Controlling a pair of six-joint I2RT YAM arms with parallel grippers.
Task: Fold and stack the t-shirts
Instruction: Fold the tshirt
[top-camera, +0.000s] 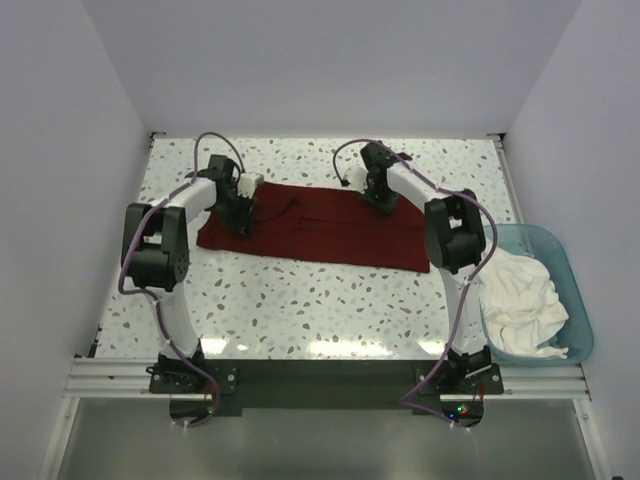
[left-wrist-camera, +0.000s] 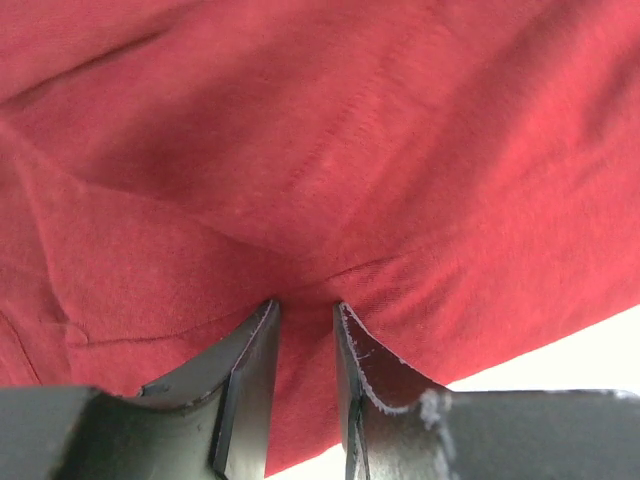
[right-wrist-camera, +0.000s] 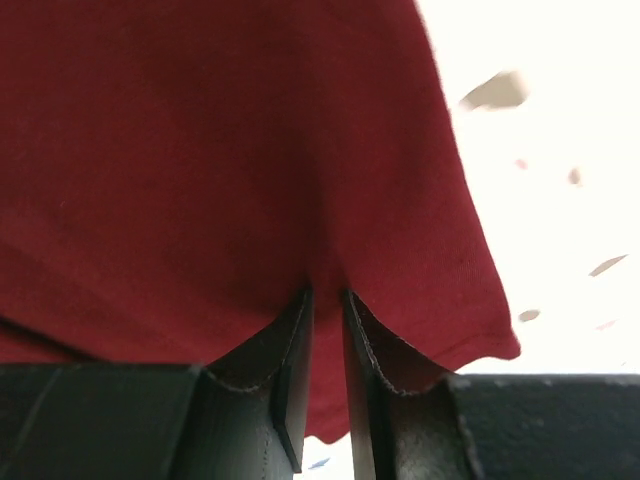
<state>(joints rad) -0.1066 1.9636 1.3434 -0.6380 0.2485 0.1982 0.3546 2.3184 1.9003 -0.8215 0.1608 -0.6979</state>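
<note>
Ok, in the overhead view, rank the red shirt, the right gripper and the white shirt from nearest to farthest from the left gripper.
1. Red shirt: under the left gripper near its left end.
2. Right gripper: across the shirt, on its far edge toward the right.
3. White shirt: far right, in the blue tub.

Btwn & past both sets of jaws: maroon t-shirt (top-camera: 310, 228), plain dark red, no print. Left gripper (left-wrist-camera: 305, 310) & right gripper (right-wrist-camera: 325, 297) black. Table (top-camera: 300, 300) white w/ grey-brown speckles, showing right of right jaws. White t-shirt (top-camera: 520, 295) plain; tub (top-camera: 572, 285) light blue.
</note>
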